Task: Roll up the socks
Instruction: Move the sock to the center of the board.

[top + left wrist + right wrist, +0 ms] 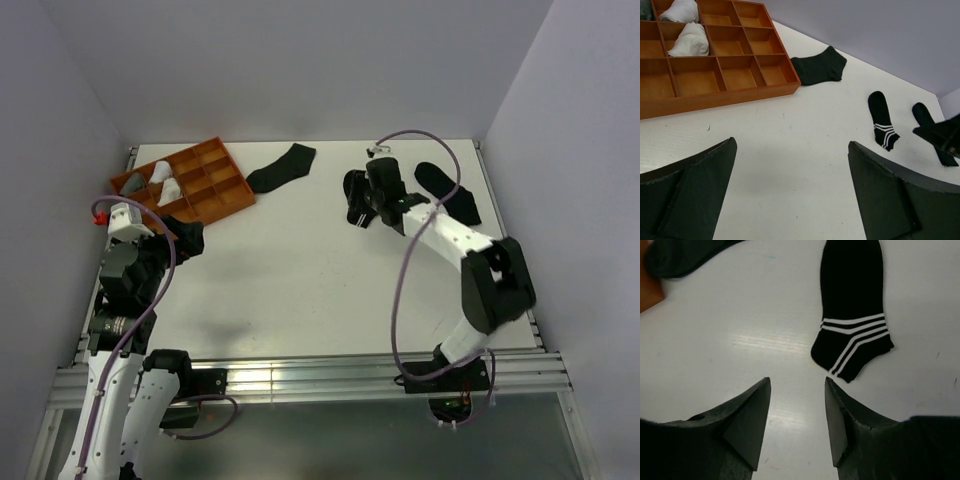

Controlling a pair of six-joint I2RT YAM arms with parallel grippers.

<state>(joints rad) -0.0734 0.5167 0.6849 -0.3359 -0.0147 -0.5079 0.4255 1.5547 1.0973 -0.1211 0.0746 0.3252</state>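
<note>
Right claw (797, 385): held half-spread, empty | black white-striped ankle sock (852, 290): laid just ahead, cuff nearest, long axis pointed away

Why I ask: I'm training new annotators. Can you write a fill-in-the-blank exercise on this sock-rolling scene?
The striped sock is black with ___ stripes.
The sectioned tray is ___ in colour.
The left claw holds ___, its jaws wide open.
Missing words: white; orange; nothing.
</note>
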